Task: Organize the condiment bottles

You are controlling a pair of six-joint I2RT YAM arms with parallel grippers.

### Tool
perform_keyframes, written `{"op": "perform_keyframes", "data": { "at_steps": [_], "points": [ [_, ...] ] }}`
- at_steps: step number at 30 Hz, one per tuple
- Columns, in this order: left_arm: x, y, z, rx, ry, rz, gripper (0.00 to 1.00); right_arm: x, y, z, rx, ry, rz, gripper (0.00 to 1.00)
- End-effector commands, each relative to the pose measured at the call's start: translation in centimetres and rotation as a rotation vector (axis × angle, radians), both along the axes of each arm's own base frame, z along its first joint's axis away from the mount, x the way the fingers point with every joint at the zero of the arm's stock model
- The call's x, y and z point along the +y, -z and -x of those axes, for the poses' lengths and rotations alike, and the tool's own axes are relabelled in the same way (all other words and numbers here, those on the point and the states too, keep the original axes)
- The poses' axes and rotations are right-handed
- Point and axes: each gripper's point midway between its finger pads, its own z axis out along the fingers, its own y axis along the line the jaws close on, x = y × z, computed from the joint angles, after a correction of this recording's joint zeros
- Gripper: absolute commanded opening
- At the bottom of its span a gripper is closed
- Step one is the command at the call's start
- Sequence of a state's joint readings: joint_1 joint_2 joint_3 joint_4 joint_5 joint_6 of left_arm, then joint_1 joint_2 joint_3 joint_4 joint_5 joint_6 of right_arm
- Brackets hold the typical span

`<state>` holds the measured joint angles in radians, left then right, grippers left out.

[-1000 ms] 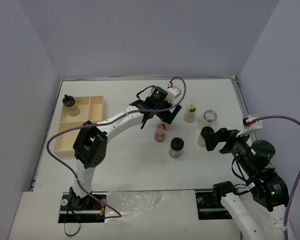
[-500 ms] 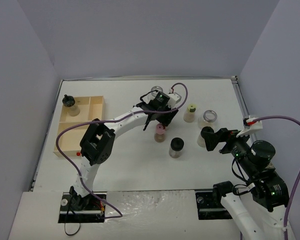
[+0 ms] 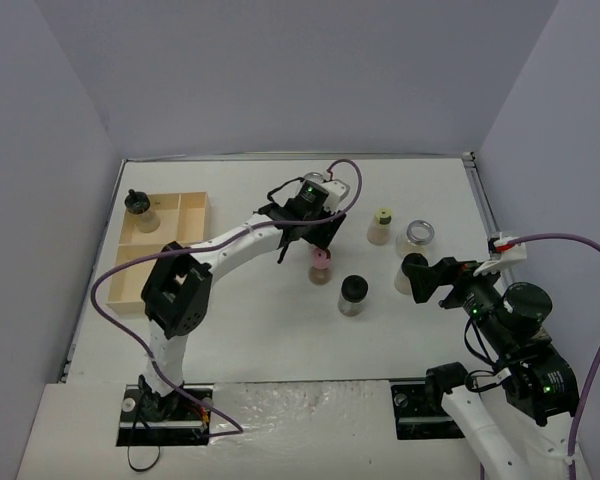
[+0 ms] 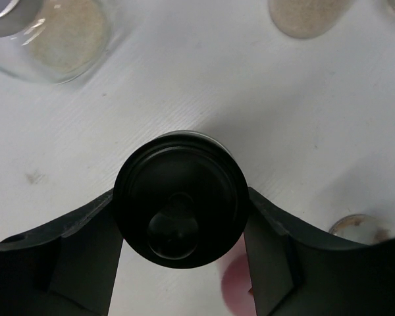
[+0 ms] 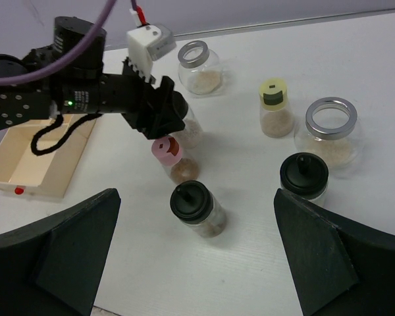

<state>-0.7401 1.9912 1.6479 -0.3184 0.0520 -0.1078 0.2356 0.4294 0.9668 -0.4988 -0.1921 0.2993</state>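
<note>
Fingers of the left gripper (image 3: 315, 228) clamped a black-capped jar (image 4: 180, 197) just beside the pink-capped jar (image 3: 321, 266) near the table's (image 3: 240, 330) middle, while the right gripper (image 3: 428, 277) stood wide apart.

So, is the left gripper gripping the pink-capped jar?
No, the left gripper clamps a black-capped jar; the pink-capped jar stands free beside it.
</note>
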Motion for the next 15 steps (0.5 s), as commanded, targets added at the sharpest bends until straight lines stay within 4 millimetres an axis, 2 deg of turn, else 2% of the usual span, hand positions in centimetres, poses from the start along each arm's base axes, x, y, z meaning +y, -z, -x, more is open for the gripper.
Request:
{"op": "perform_keyframes", "data": {
  "at_steps": [1, 3, 4, 8, 10, 12, 15],
  "points": [
    [8.3, -13.8, -3.3, -0.236, -0.277, 0.161, 0.0, 0.4, -2.1, -0.3, -0.063, -0.015, -0.021, 1.0],
    [12.0, -15.7, -3.4, -0.264, -0.365, 0.185, 0.0, 0.4, -2.1, -0.3, -0.065, -0.015, -0.018, 1.0],
    [13.5, -15.1, -3.8, -0.257, -0.4, 0.167, 0.0, 0.4, -2.2, -0.3, -0.066, -0.016, -0.018, 1.0],
    [23.1, -17.5, -4.0, -0.308, -0.607, 0.145, 0.0, 0.5, -2.5, -0.2, -0.072, -0.023, -0.02, 1.0],
    [27.6, -17.3, -4.2, -0.302, -0.705, 0.137, 0.0, 0.5, -2.8, -0.1, -0.079, -0.026, -0.02, 1.0],
    [31.0, -17.2, -4.5, -0.303, -0.781, 0.139, 0.0, 0.5, -2.8, -0.1, -0.081, -0.027, -0.017, 1.0],
    [34.3, -16.2, -5.3, -0.278, -0.875, 0.152, 0.0, 0.4, -2.6, -0.2, -0.076, -0.024, -0.011, 1.0]
  ]
}}
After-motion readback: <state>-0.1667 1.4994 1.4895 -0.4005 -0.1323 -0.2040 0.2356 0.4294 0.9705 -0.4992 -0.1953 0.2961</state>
